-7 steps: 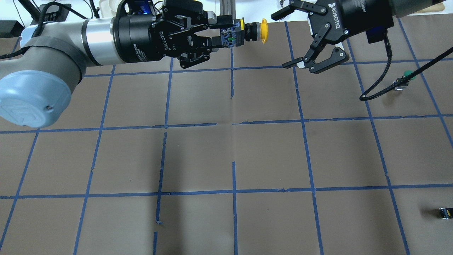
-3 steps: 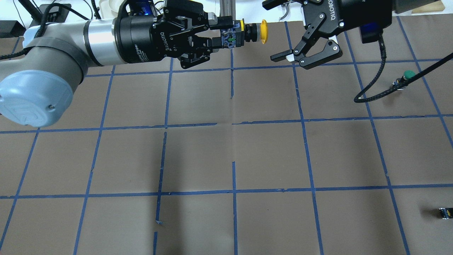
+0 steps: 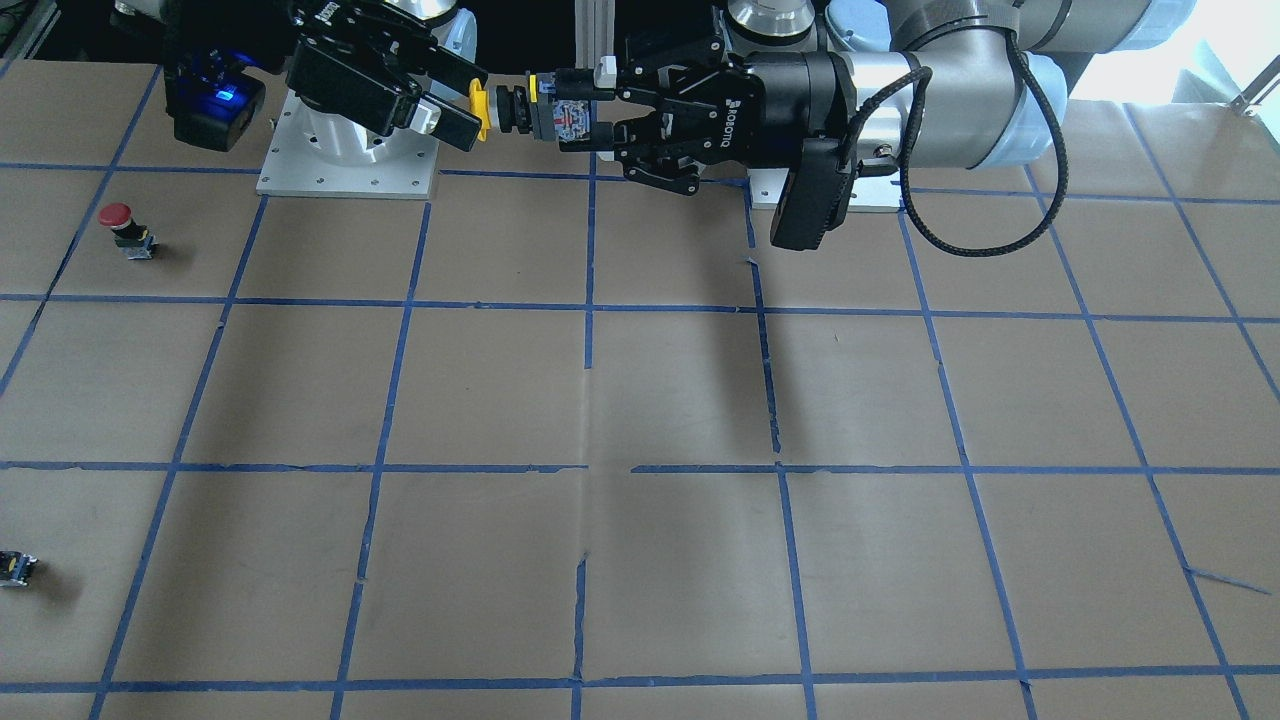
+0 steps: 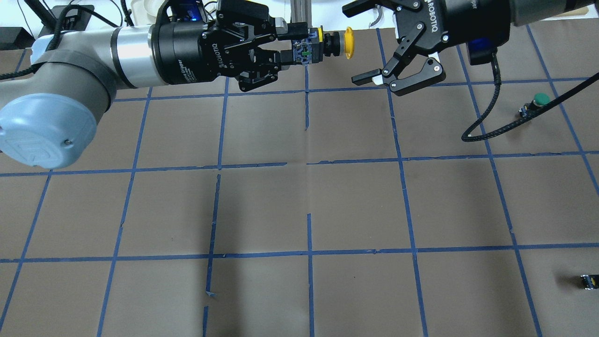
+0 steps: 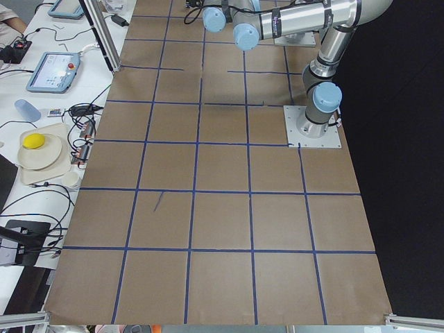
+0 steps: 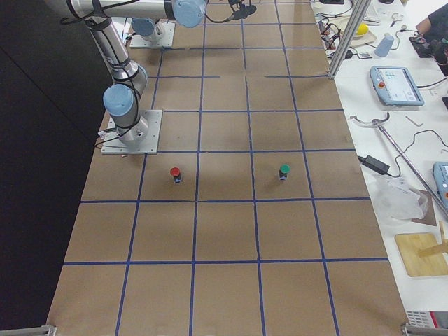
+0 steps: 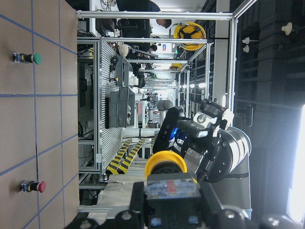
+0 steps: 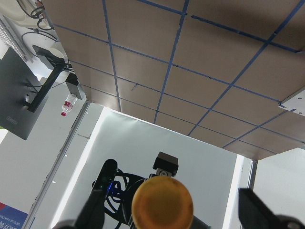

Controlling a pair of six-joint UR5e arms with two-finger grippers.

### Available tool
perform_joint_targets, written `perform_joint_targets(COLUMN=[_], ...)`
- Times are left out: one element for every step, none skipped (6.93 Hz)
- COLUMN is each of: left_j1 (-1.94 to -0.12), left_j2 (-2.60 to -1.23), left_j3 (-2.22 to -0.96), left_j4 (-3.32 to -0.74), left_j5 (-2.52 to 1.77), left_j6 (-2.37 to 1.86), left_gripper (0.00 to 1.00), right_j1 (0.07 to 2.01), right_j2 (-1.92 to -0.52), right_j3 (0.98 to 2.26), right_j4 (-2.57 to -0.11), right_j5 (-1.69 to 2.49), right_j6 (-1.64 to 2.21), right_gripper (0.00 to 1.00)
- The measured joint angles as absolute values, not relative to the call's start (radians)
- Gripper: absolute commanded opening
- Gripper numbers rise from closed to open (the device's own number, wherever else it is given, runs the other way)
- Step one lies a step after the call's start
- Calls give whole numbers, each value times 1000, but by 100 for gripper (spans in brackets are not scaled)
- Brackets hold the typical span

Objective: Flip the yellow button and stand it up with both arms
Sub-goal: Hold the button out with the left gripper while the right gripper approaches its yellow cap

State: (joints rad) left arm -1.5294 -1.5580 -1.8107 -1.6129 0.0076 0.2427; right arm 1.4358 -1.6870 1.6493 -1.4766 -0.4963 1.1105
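My left gripper (image 4: 291,44) is shut on the black and grey body of the yellow button (image 4: 348,42) and holds it level, high above the table, with the cap pointing at my right gripper. My right gripper (image 4: 354,43) is open. Its fingertips stand either side of the yellow cap, apart from it. In the front-facing view the cap (image 3: 480,108) sits between the right gripper's fingers (image 3: 452,124), with the left gripper (image 3: 578,108) behind the body. The right wrist view shows the cap (image 8: 163,203) face-on. The left wrist view shows it (image 7: 166,162) from behind.
A green-capped button (image 4: 541,99) stands at the right of the brown, blue-taped table (image 4: 355,206). A red-capped button (image 3: 120,220) stands near it. Only its small black body shows at the far right of the top view. A black cable (image 4: 486,119) hangs from the right wrist.
My right gripper has moved left and up toward the button, still open, and its fingers now flank the yellow cap. The left gripper and the button have stayed almost still.
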Motion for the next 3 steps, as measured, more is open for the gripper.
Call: perform_joint_targets(left_j1=[-1529, -1529, -1529], left_j2=[-1557, -1557, -1557], left_j3=[-1813, -1814, -1814], left_j4=[-1613, -1612, -1612], left_j5=[8, 8, 8], left_j6=[243, 243, 243], left_gripper=[16, 16, 16], right_j1=[1436, 1436, 1436], right_j2=[-1688, -1690, -1693], right_j3=[1663, 1670, 1671], right_j4=[-1477, -1477, -1477], right_j5=[-494, -493, -482], right_j6=[1111, 1111, 1118], right_gripper=[91, 91, 91])
